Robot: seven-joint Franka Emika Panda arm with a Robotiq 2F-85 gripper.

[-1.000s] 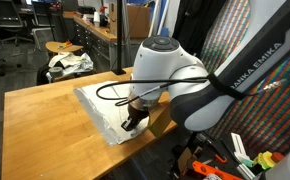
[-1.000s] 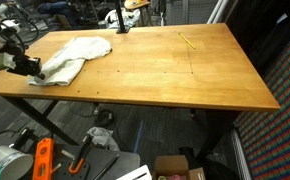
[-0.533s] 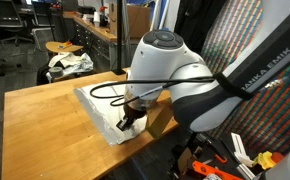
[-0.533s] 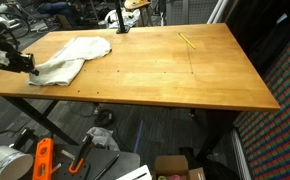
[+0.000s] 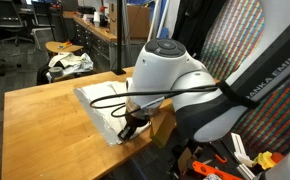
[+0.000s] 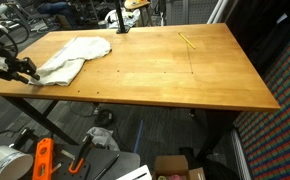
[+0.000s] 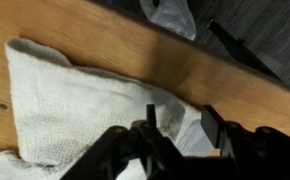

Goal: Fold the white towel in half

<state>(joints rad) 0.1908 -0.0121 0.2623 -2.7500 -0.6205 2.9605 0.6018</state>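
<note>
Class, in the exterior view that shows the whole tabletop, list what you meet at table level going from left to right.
gripper → white towel → thin yellow object

The white towel (image 7: 80, 105) is lying on the wooden table (image 7: 115, 40), filling the left and middle of the wrist view, its surface nubbly and its far edge rounded. The gripper (image 7: 182, 135) is hovering low over one end of the towel, near the table's edge. Its two dark fingers (image 7: 151, 125) are standing apart, with pale fabric showing in the gap between them. Beyond the table edge, the dark floor (image 7: 270, 25) is showing, with a crumpled white object (image 7: 172, 15) and a dark slanting bar (image 7: 240, 50) on it.
</note>
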